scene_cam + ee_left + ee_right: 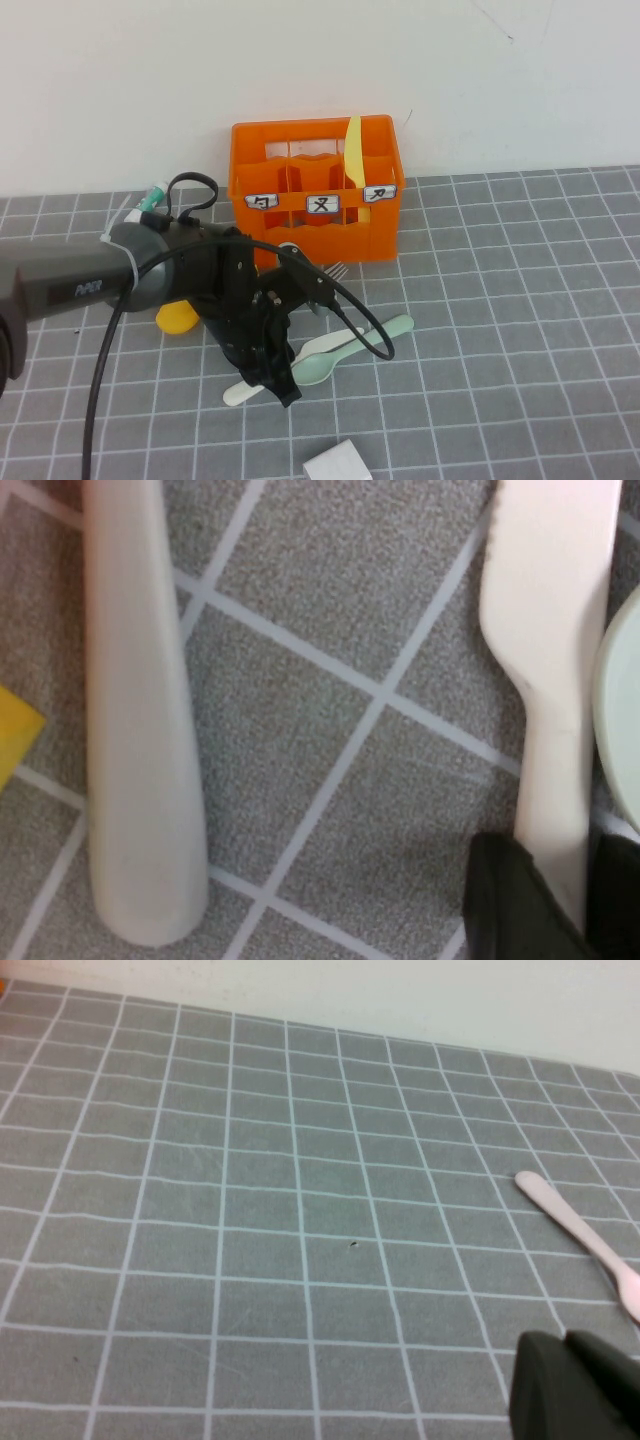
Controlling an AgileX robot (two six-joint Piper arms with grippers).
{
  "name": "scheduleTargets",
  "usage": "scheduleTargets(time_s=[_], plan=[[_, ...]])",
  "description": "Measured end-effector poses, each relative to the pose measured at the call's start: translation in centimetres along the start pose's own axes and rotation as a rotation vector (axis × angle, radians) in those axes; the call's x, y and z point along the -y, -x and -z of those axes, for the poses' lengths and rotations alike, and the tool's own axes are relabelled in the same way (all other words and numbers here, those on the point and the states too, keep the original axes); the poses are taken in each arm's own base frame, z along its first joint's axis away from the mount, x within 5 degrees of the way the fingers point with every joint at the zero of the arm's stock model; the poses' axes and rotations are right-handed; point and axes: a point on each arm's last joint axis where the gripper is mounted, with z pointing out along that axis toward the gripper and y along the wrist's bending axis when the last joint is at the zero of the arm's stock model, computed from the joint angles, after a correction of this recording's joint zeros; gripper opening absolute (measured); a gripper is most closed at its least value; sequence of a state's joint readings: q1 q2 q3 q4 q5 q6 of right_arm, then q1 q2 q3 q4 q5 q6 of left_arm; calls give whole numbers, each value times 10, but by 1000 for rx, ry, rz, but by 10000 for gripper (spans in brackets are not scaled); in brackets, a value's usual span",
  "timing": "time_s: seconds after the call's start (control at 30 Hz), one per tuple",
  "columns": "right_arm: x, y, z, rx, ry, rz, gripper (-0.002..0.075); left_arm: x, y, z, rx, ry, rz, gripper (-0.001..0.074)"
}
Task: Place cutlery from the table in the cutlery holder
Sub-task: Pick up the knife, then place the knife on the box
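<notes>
The left pincer [278, 385] is down on the worktop [500, 300], in front of the orange cutlery holder [316, 190], and from the high camera its black body hides just what the tips meet. The left wrist camera fills that in: a dark fingertip [520, 905] presses against the handle of the white knife [555, 680], the jaws drawn in close around it, with the rounded end of another pale handle [140, 780] lying just beside and a sliver of something yellow [15, 735] at the frame's edge. From above, the mint-green spoon [335, 355] lies touching the pincer's far side, and fork tines [338, 270] peek out between the pincer and the crate. A yellow knife [353, 150] already stands upright in the crate's right-hand compartment. The arm's grey sleeve carries the word "PiPER" [92, 289]; the three white labels [320, 203] on the crate's front bear black characters I cannot read. The right pincer [575, 1385] shows only in its own wrist camera, closed and empty over bare tiles, with a pale utensil [585, 1240] lying ahead of it.
</notes>
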State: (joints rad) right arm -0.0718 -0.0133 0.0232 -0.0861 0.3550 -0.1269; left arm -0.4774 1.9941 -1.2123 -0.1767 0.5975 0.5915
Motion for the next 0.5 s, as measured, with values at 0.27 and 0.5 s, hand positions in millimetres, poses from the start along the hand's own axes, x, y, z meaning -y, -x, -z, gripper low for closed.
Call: scheduleTargets(time_s=[0.27,0.5], plan=[[0,0,0,0,0,0,-3,1,6,31,74,30,8,131],[0,0,0,0,0,0,-3,-2,8,86,204,91,63,131]])
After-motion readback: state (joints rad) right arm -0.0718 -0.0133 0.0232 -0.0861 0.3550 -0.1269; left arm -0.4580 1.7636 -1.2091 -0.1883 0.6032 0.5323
